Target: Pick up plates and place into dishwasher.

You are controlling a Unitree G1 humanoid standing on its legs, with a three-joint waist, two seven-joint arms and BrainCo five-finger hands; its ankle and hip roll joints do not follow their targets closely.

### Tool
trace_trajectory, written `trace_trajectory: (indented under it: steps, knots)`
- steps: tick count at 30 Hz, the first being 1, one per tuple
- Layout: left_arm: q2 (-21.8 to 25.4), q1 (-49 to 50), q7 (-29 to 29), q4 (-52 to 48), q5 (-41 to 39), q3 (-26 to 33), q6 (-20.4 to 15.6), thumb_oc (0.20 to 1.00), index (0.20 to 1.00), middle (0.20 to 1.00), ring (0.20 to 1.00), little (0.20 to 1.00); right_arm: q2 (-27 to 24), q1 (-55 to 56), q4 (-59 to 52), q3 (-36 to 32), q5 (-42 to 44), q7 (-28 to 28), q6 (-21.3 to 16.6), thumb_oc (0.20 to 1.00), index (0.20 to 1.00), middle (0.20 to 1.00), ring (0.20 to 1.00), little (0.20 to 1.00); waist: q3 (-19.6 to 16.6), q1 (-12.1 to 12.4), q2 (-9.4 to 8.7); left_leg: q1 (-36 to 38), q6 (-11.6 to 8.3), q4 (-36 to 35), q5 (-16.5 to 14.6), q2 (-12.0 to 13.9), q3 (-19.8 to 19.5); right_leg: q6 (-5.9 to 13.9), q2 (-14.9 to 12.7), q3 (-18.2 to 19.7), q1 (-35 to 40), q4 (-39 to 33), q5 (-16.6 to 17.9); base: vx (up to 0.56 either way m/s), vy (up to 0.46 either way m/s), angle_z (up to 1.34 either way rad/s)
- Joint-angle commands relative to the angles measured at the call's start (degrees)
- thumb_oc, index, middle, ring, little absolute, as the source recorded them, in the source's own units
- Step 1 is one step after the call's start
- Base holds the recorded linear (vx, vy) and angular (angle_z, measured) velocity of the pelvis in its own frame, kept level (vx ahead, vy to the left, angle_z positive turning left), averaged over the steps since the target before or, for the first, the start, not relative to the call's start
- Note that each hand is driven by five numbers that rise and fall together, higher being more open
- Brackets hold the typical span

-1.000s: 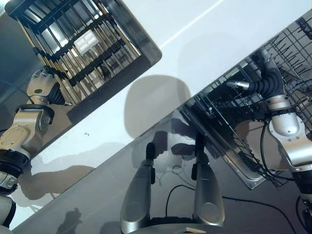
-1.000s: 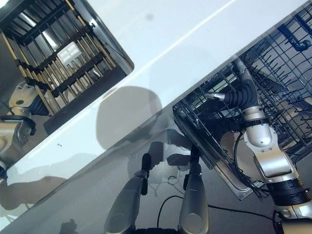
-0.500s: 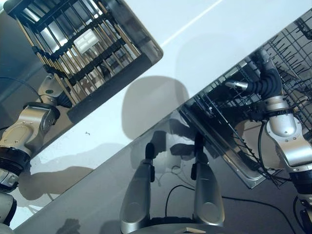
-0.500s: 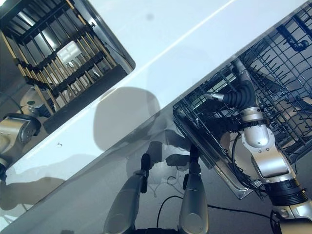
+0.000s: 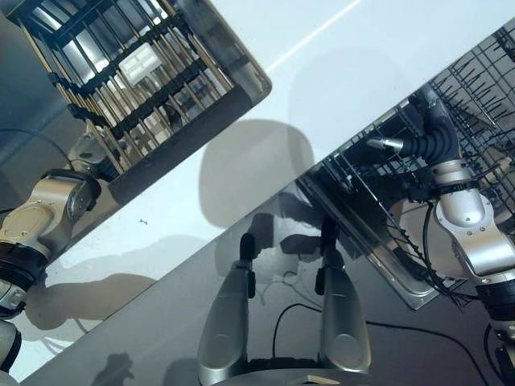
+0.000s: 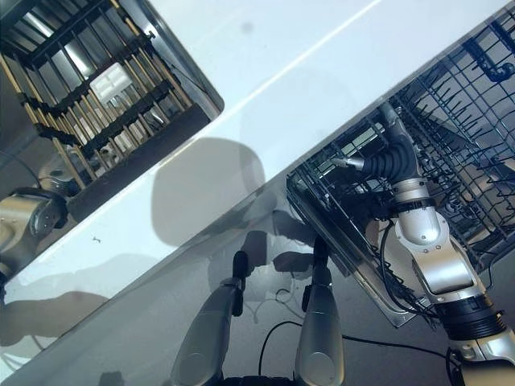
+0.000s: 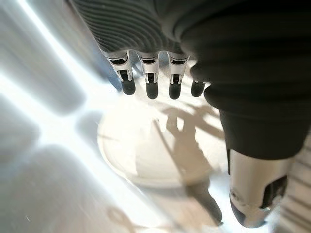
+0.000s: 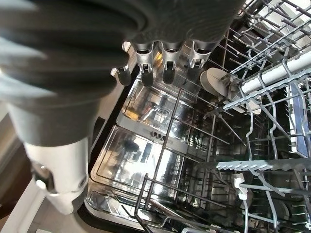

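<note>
A white plate [image 7: 155, 150] lies flat on a pale surface just past my left hand [image 7: 149, 80]. The hand hovers open over it, its thumb [image 7: 252, 194] off to one side and nothing held. In the eye views that hand [image 5: 85, 151] sits low beside the barred dish rack [image 5: 137, 80], partly hidden by the rack's edge. My right hand [image 5: 428, 121] reaches into the dishwasher's wire basket [image 5: 483, 88]. Its fingers [image 8: 165, 68] are straight and empty above the tines.
The dishwasher's open door [image 5: 386, 241] lies below the basket at the right. A small pale round disc [image 8: 216, 80] sits among the tines. A broad white surface [image 5: 338, 64] runs between the dish rack and the dishwasher.
My left hand has slid in closer under the edge of the dish rack. The right hand has stayed almost still in the basket.
</note>
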Motion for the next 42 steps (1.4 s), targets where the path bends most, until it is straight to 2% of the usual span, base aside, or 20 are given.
trace_trajectory:
  steps: [1,8,12,17,23,28,36,42]
  knots:
    - [-7.0,4.0,6.6,2.5,4.3,0.5,5.1,1.000,1.000,1.000,1.000,1.000,0.1,-2.3,-3.2,-3.4,-0.6,-1.3,-2.8,1.000,1.000,1.000,1.000,1.000,0.4,1.8,-3.81,-0.8,3.30,-8.9,8.9,-0.6,0.6,2.81,-1.7,1.3,0.2,6.7,-3.2,-0.01,-0.082,0.02]
    - [-13.0,-1.4,10.2,11.0,10.3,-3.8,6.1,1.000,1.000,1.000,1.000,1.000,2.6,-5.6,-2.6,0.4,-1.5,-3.7,-1.4,1.000,1.000,1.000,1.000,1.000,0.4,1.1,-6.42,-2.8,3.40,-8.5,8.9,-0.1,0.7,2.69,-0.4,1.4,-1.9,6.9,-2.5,0.00,-0.051,0.00]
    - [-15.9,-3.8,8.8,15.0,12.2,-6.9,4.6,1.000,1.000,1.000,1.000,1.000,3.3,-6.5,-2.5,1.7,-1.9,-4.3,-1.3,1.000,1.000,1.000,1.000,1.000,0.4,0.2,-7.33,-3.7,3.45,-8.4,8.8,0.1,1.0,2.69,0.1,2.0,-3.1,6.9,-2.0,0.00,-0.008,-0.04]
    - [-17.9,-3.5,6.7,15.9,13.0,-8.8,2.9,1.000,1.000,1.000,1.000,1.000,3.6,-6.9,-2.2,2.3,-2.1,-4.6,-1.5,1.000,1.000,1.000,1.000,1.000,0.4,-0.4,-7.68,-4.1,3.51,-8.6,8.7,0.2,1.3,2.69,0.6,2.5,-3.9,6.8,-1.6,0.00,0.000,-0.02]
    - [-18.6,-2.9,7.4,15.9,8.9,-9.1,5.5,1.000,1.000,1.000,1.000,1.000,3.7,-6.4,-2.4,2.2,-2.3,-3.7,-2.3,1.000,1.000,1.000,1.000,1.000,0.4,-0.7,-7.42,-4.3,3.60,-8.7,8.5,0.2,1.4,2.64,0.6,3.0,-4.5,7.0,-1.5,0.00,0.015,-0.05]
    - [-18.8,-2.1,16.1,17.3,-0.8,-3.8,10.0,1.000,1.000,1.000,1.000,1.000,4.1,-6.1,-2.7,2.3,-3.2,-3.8,-2.0,1.000,1.000,1.000,1.000,1.000,0.4,-0.1,-7.02,-4.2,3.60,-8.7,8.7,0.0,1.1,2.55,0.4,2.7,-4.5,7.4,-2.0,0.00,0.002,-0.02]
    - [-15.6,-2.7,25.1,15.1,-13.2,8.7,12.0,1.000,1.000,1.000,1.000,1.000,4.8,-5.2,-4.1,1.0,-4.3,-3.9,0.0,1.000,1.000,1.000,1.000,1.000,0.4,1.5,-5.86,-2.6,3.73,-9.1,9.0,-0.7,0.3,2.03,-0.3,1.5,-3.0,7.9,-3.0,0.00,0.000,0.00]
    - [-13.6,0.0,29.0,10.3,-17.0,17.1,12.9,1.000,1.000,1.000,1.000,1.000,4.8,-3.8,-5.4,-1.2,-4.5,-2.8,0.5,1.000,1.000,1.000,1.000,1.000,0.4,2.2,-4.97,-0.4,3.68,-9.3,8.8,-1.3,0.0,1.68,-1.0,1.1,-1.0,8.0,-3.7,0.00,0.008,0.00]
